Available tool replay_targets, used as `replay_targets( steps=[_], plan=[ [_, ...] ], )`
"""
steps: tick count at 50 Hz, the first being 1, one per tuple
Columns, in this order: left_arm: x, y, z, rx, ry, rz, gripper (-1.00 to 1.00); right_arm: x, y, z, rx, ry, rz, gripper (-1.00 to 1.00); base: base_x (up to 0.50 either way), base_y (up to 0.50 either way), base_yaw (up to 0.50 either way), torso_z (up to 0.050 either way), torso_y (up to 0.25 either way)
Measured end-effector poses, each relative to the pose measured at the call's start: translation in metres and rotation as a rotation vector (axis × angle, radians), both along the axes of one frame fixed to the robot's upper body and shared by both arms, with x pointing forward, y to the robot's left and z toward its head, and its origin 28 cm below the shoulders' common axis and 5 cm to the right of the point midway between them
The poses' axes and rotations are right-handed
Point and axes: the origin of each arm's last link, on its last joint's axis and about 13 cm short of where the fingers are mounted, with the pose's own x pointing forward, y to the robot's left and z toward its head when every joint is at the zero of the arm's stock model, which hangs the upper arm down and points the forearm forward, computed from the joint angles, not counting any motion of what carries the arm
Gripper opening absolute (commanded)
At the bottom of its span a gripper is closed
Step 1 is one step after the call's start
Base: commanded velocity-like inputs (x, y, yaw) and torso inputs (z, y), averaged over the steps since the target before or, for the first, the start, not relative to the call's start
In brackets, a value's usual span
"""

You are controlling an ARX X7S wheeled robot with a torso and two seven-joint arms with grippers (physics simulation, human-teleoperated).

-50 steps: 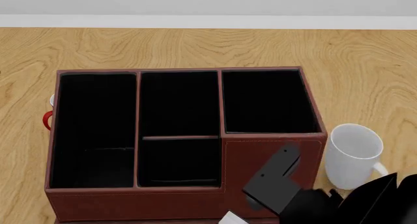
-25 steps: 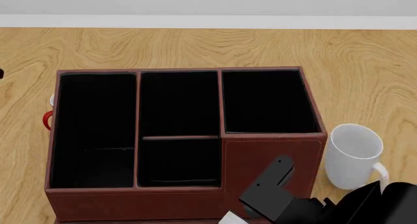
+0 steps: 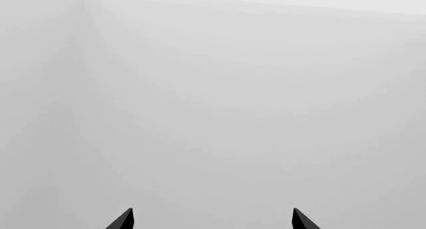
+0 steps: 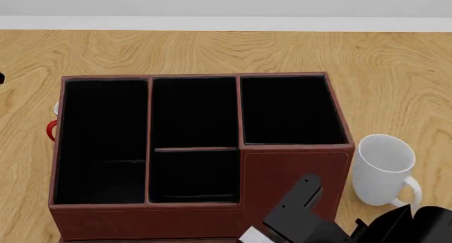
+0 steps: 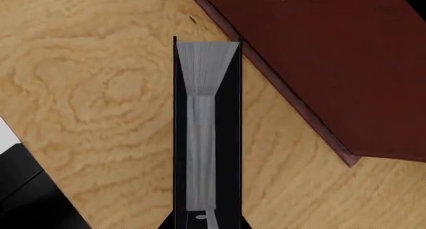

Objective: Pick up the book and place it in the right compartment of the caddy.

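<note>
The right gripper (image 4: 272, 230) sat low by the near wall of the caddy (image 4: 297, 169), with its black arm coming in from the right. In the right wrist view the book (image 5: 207, 129) stood between the two jaws, its white pages facing the camera and its black covers against the jaws on each side. The jaws looked pressed on the book. The book stuck out ahead of the jaws over the wooden table (image 5: 100, 89). One far corner of the book was just beside the caddy's brown wall; whether they touched could not be told.

Past the jaws was the right compartment (image 4: 291, 110), black inside with nothing in it. The middle and long sections beside it looked bare too. A white mug (image 4: 381, 169) stood on the table just beside the caddy's right wall, near the gripper. A bit of red and white peeked out at the caddy's far left side.

The left gripper (image 3: 211, 220) pointed at a plain grey wall. Its two tips were apart with nothing between them.
</note>
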Motion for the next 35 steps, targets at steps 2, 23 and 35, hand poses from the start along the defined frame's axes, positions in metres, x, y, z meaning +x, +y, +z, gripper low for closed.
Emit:
replay_targets(
  steps=[2,23,35],
  plan=[
    [0.0,0.0,0.0,0.0,0.0,0.0,1.0,-0.001,0.0,0.0,0.001,0.002,0.001,-1.0,0.0,0.0,0.0,0.0,0.0],
    [-0.001,-0.001,0.0,-0.004,-0.007,-0.005,1.0,-0.017,0.005,0.028,0.056,-0.025,0.077,-1.0,0.0,0.0,0.0,0.0,0.0],
    [-0.002,-0.001,0.0,-0.006,-0.01,-0.005,1.0,-0.026,0.007,0.05,0.085,-0.076,0.135,-1.0,0.0,0.0,0.0,0.0,0.001]
  ],
)
